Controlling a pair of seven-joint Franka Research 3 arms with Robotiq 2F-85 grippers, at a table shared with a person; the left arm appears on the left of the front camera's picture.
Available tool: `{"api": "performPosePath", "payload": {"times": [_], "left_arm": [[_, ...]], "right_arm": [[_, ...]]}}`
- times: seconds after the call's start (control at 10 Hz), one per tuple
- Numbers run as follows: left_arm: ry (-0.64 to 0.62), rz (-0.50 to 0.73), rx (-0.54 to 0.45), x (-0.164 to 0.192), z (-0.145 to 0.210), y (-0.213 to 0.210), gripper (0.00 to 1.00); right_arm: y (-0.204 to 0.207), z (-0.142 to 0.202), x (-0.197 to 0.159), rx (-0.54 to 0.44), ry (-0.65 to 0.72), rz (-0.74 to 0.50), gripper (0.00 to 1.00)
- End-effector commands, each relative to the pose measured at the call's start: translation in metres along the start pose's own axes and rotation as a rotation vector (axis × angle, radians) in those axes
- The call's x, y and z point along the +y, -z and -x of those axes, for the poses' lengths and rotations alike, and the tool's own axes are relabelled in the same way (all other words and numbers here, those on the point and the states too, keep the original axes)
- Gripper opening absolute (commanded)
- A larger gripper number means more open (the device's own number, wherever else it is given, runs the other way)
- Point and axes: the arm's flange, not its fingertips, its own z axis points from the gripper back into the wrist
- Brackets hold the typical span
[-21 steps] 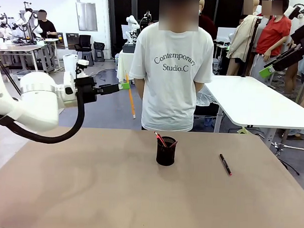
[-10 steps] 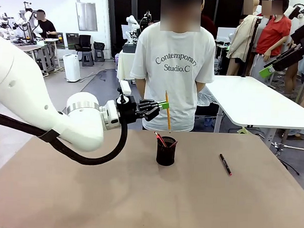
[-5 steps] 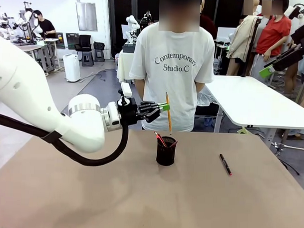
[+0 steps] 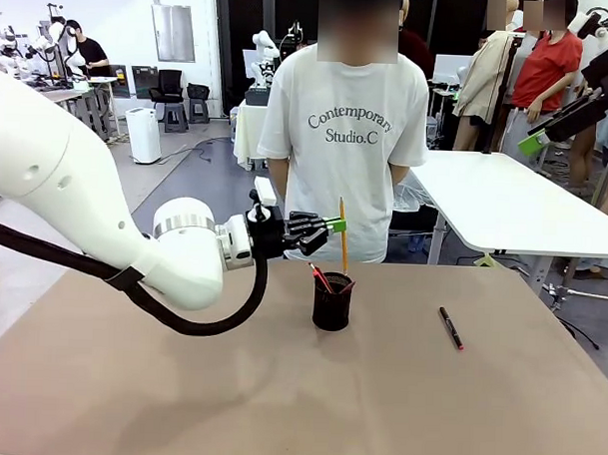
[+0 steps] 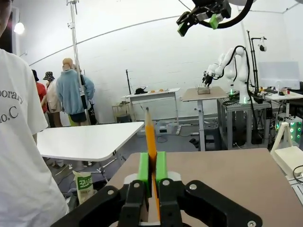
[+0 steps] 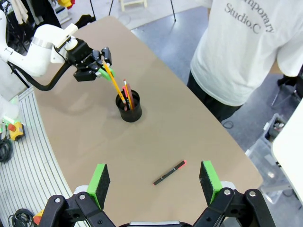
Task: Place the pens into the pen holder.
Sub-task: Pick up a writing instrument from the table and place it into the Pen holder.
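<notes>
1. Pens, black one with red tip [image 4: 450,327]: a thin straight stick lying flat on the matte brown table [image 4: 179,383]. It lies below and ahead of the right claw [image 6: 154,176], whose green pads are spread wide with nothing between them.
2. Pen holder [image 4: 332,302]: a small black mesh cylinder standing upright, directly below the tips of the left claw [image 4: 334,226].
3. Dark red-brown pen [image 4: 320,278]: it leans inside the holder with its top above the rim, just below the left claw.
4. Orange-yellow pencil [image 4: 343,229]: a slim shaft, near upright, pinched at mid-length between the left claw's green pads [image 5: 145,168], which press flat on both sides. Its lower end reaches the holder's mouth.
5. Person in a white printed T-shirt [image 4: 342,139]: stands at the far edge, beyond the left claw.
6. Smooth white table [image 4: 505,205]: farther off, beyond and right of the left claw.
</notes>
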Motion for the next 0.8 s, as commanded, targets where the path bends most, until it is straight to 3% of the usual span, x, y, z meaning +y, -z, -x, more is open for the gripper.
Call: {"api": "performPosePath", "payload": {"times": [0.0,0.7], "left_arm": [[0.076,-0.039,0.024,0.004,0.009,0.001,0.0],[0.014,-0.026,0.119,-0.007,0.053,0.002,0.0]], "right_arm": [[-0.001,-0.001,0.0,-0.016,-0.003,-0.005,1.0],[-0.001,-0.001,0.0,-0.016,-0.003,-0.005,1.0]]}}
